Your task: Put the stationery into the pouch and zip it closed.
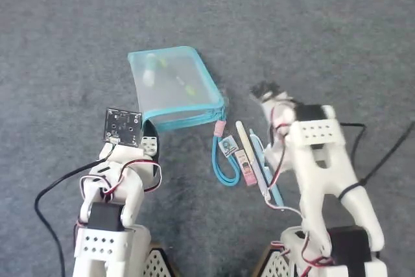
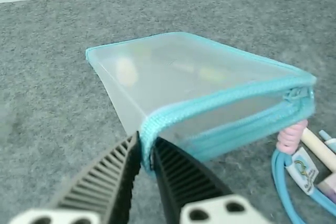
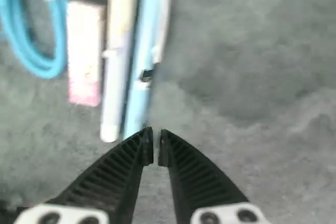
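Observation:
A translucent pouch (image 1: 172, 89) (image 2: 199, 87) with a teal zipper lies at the table's middle, with pale items showing inside. My left gripper (image 1: 150, 137) (image 2: 146, 156) is shut on the pouch's near corner, pinching the zipper edge. Right of the pouch lie a blue strap (image 1: 224, 167) (image 3: 26, 40), a pink eraser (image 1: 246, 167) (image 3: 84, 51), a cream pen (image 1: 249, 154) (image 3: 118, 51) and a blue pen (image 1: 257, 150) (image 3: 149, 35), side by side. My right gripper (image 3: 154, 141) is shut, its tips at the blue pen's near end, nothing visibly between them.
Grey carpet-like cloth (image 1: 78, 43) covers the table. The strap's tag (image 2: 302, 169) lies by the pouch's right corner. The right arm (image 1: 324, 160) stands over the pens' right side. Open cloth lies behind and left of the pouch.

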Robot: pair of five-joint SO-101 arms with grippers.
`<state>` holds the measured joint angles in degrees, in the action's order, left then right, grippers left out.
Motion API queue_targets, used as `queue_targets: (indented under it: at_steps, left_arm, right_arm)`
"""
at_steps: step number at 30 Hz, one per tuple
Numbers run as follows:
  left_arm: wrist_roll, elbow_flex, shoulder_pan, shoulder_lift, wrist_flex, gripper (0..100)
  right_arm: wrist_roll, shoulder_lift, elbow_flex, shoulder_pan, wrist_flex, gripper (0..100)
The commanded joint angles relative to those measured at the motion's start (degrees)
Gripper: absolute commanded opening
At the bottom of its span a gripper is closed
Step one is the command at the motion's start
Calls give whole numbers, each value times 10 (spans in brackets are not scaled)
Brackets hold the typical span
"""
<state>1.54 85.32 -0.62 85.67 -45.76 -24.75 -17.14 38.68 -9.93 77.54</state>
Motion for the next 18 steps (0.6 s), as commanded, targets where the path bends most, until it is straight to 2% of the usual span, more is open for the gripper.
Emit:
queue_targets:
  at_steps: [1,7,18]
  left_arm:
    - [-8,-4,0,11,4,11]
    - [-8,-5,0,11,4,11]
    - [-8,-5,0,11,4,11]
  right_arm:
    - [8,-11,77,-36,-50,108]
    - [4,-8,144,-36,-103,121]
    - [7,-8,184,-37,-153,122]
